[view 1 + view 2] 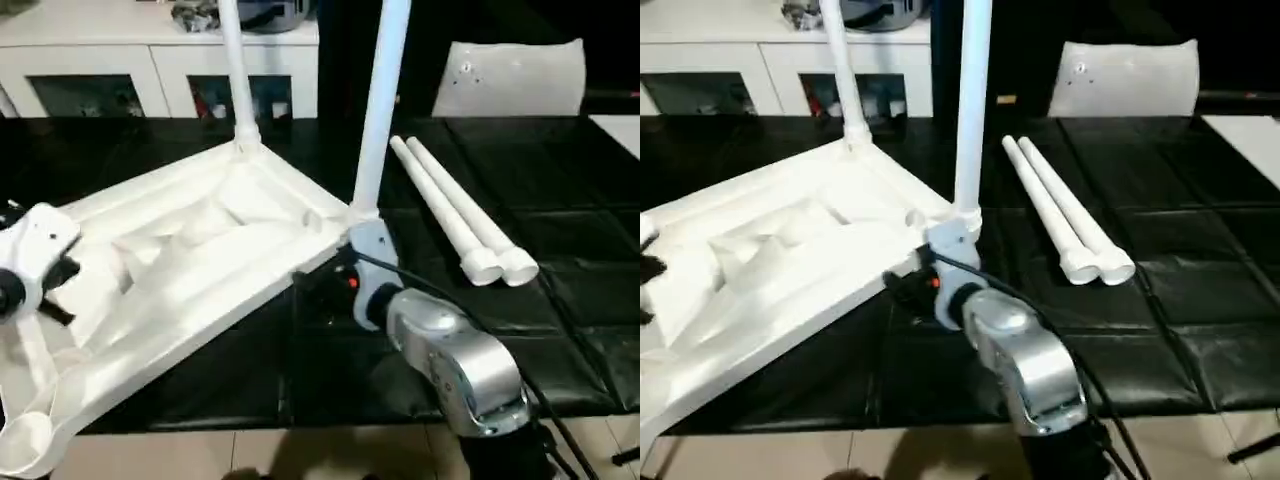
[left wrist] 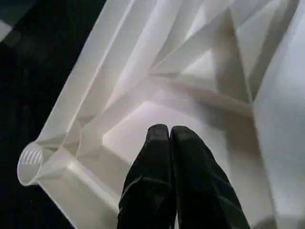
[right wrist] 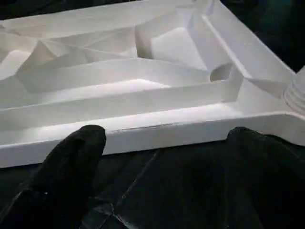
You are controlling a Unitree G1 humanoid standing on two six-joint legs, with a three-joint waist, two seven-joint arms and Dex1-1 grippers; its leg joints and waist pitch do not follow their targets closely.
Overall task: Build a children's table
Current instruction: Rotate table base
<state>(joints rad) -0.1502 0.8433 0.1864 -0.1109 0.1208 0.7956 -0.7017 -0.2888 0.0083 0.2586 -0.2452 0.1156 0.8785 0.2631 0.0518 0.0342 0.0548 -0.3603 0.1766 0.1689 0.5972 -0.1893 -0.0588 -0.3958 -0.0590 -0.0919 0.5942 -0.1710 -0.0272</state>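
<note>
On the black desk [image 1: 560, 260], upside down and to the left: children's table top [image 1: 190, 260], white plastic, ribbed underside up, corners reaching toward the near edge.

Left of the top's middle, above the ribs: left tool [image 2: 170, 136], fingers pressed together, pinching nothing, hovering over a flat panel between ribs. Just beside it at the near-left corner of the top: empty round socket [image 2: 30, 163], open and waiting.

At the far corner of the top: first fitted leg [image 1: 236, 70], upright in its socket. At the right corner of the top: second fitted leg [image 1: 378, 110], likewise upright.

Just outside the top's near rim, below that right corner: right tool [image 3: 162, 157], spread wide, holding nothing, one finger on each side of bare desk.

Right of the top, well apart: two loose legs [image 1: 455, 215], lying side by side and touching, wide ends toward the near edge.

Judged by looks: hollow tubes, light, stiff, smooth and likely slippery; best gripped across the middle for balance, or nearer the end going into the socket for control. Top rigid yet light, probably prone to sliding on the desk when pushed; rim the natural hold.
</note>
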